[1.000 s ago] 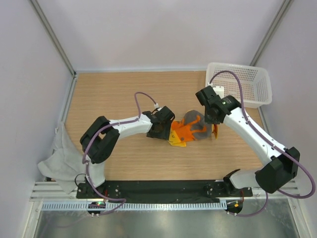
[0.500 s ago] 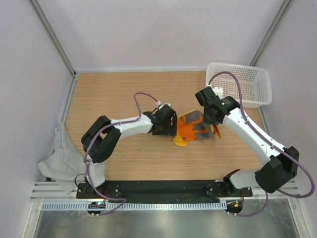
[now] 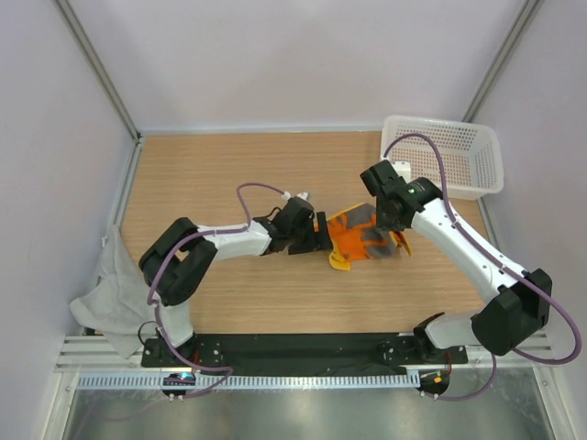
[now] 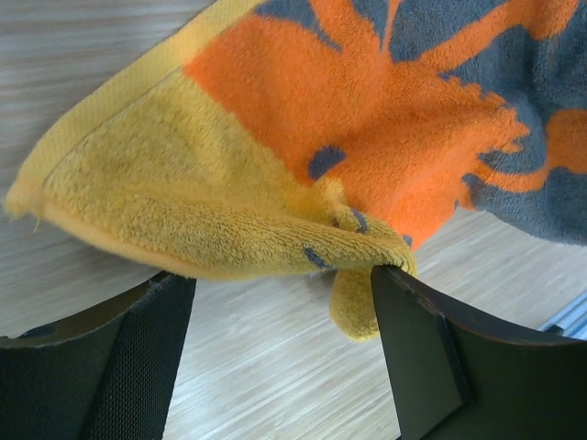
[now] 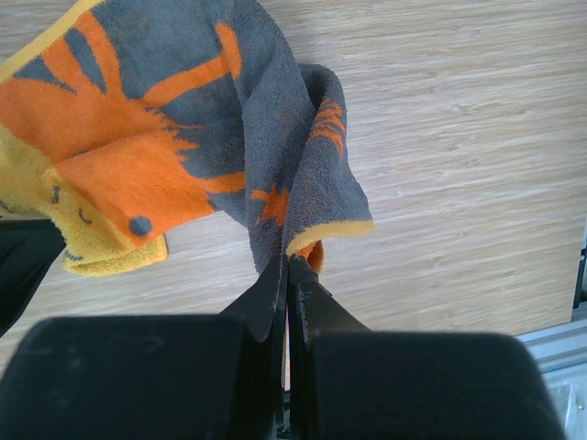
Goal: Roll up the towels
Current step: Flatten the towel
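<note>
Towel in play: orange towel (image 3: 362, 236) (image 4: 367, 119) (image 5: 138, 137), bunched and folded over itself near the middle of the desk (image 3: 211, 174); grey-patterned on one face, yellow along the edge
Long axis: roughly left to right in the overhead view, from the yellow corner on the left side to the pinched edge on the right
Right jaws: pressed together on a fold of the grey-patterned edge; a tight pinch at the very tips
Left jaws: spread wide, clamping nothing; the yellow corner lies just ahead of them and spans the gap; whether one tip touches the folded lump cannot be told
Nearer arm: left arm (image 3: 234, 238) at the towel's left end, right arm (image 3: 459, 243) at its right end; both are at the cloth
Grey towel (image 3: 110, 293): crumpled at the desk's left edge, partly hanging over it; well apart from both jaws, on the left arm's side
Basket (image 3: 440, 119): far right corner, apart from the orange towel
Step, as judged: straightening the orange towel before rolling; neither towel is rolled
Coming move, as judged: left jaws forward over the yellow corner, then close, so the cloth can be drawn flat along its axis
</note>
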